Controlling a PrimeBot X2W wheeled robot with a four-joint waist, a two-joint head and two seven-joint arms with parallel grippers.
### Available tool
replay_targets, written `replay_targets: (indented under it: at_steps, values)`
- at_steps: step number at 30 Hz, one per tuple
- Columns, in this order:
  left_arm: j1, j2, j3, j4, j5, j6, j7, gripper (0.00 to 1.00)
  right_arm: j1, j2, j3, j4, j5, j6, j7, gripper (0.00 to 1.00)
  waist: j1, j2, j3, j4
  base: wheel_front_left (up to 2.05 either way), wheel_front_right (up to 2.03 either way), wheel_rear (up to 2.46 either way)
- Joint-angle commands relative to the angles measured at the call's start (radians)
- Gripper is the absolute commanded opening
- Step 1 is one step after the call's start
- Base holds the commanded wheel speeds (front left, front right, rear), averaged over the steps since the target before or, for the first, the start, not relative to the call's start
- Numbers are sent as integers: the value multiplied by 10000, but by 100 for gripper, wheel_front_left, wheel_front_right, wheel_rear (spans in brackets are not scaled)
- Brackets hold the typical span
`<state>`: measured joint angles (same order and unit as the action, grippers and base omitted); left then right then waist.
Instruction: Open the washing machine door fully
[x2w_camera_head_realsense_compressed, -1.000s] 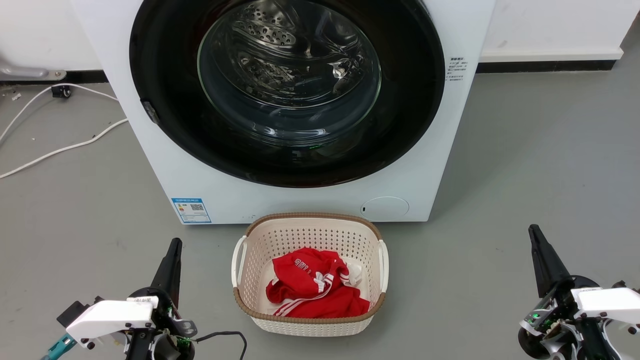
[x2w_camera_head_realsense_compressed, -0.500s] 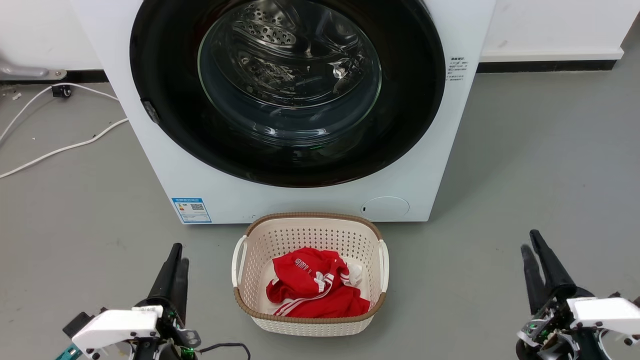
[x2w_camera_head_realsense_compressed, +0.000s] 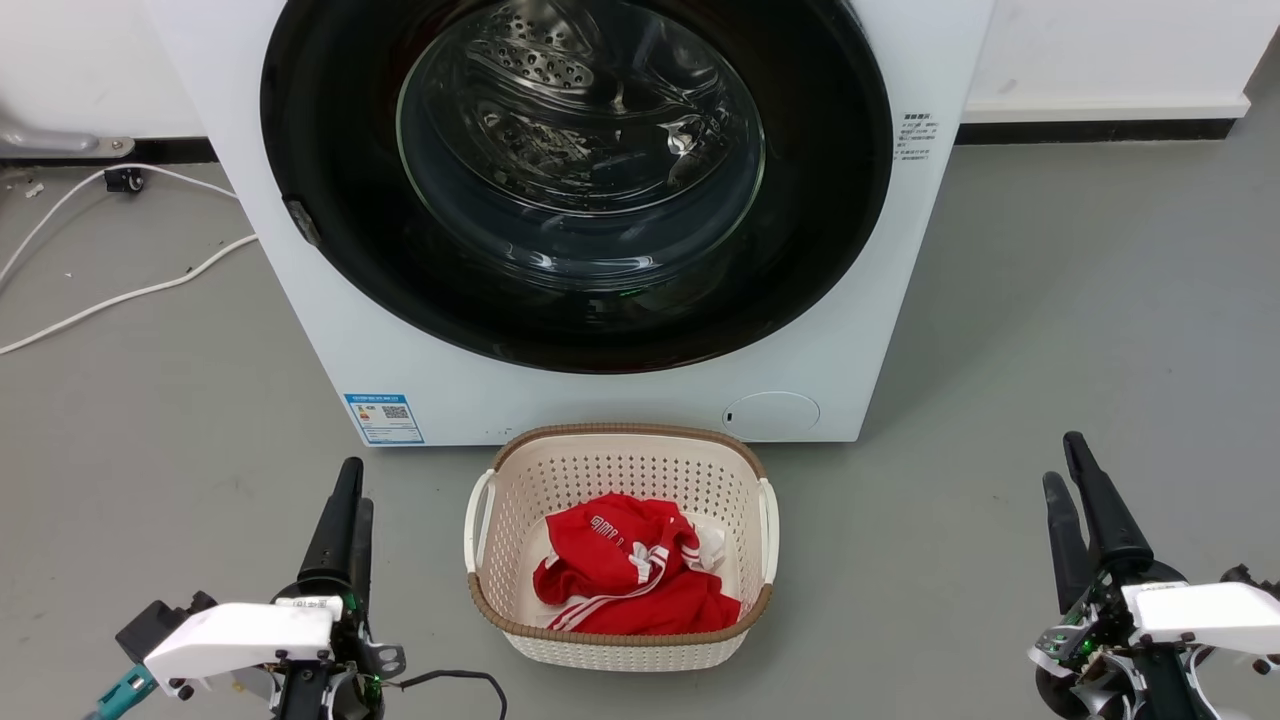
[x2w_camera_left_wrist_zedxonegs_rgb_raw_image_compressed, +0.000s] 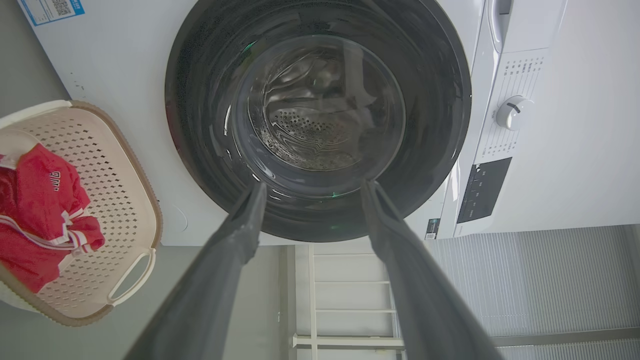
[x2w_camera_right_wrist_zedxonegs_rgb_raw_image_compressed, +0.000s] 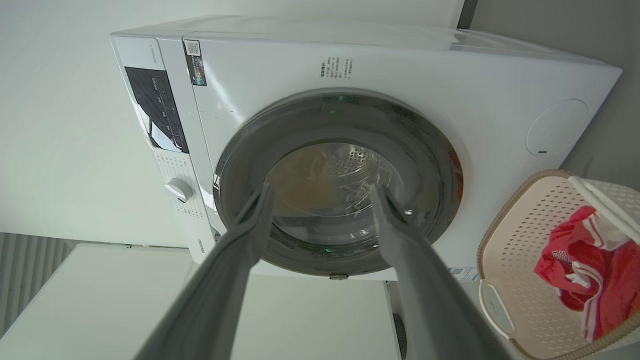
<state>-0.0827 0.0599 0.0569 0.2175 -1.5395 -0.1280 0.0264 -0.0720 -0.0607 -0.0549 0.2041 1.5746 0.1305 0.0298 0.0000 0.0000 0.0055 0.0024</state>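
The washing machine (x2w_camera_head_realsense_compressed: 560, 405) is a white front-loader standing straight ahead. Its door (x2w_camera_head_realsense_compressed: 580, 180), a glossy black disc with a clear glass bowl, lies flat against the front, and the steel drum shows through the glass. My left gripper (x2w_camera_head_realsense_compressed: 357, 488) hovers low at the lower left, open and empty, well short of the machine. My right gripper (x2w_camera_head_realsense_compressed: 1062, 460) hovers at the lower right, open and empty too. In the left wrist view the left gripper (x2w_camera_left_wrist_zedxonegs_rgb_raw_image_compressed: 314, 184) points at the door (x2w_camera_left_wrist_zedxonegs_rgb_raw_image_compressed: 320, 115). In the right wrist view the right gripper (x2w_camera_right_wrist_zedxonegs_rgb_raw_image_compressed: 321, 186) points at the door (x2w_camera_right_wrist_zedxonegs_rgb_raw_image_compressed: 340, 115).
A cream perforated basket (x2w_camera_head_realsense_compressed: 620, 435) holding a red garment (x2w_camera_head_realsense_compressed: 630, 580) sits on the grey floor right in front of the machine, between my grippers. White cables (x2w_camera_head_realsense_compressed: 120, 295) trail over the floor at the left. A wall with a dark skirting runs behind.
Both grippers have gone from fingers together to fingers apart. The right gripper dipped, then rose a little. The door has not moved.
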Motion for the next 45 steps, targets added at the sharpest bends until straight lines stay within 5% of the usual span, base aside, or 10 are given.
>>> replay_targets:
  at_steps: [1,45]
  values:
    - [-295,33,-3,-364,488,-15,-144,100,-104,-17,65,-354,-482,2,-147,100,0,0,7,4,0,0,0]
    - [4,-35,-789,-1789,9279,142,-1651,100,417,52,679,-1506,-10216,2,-1662,100,0,0,-41,116,0,0,0]
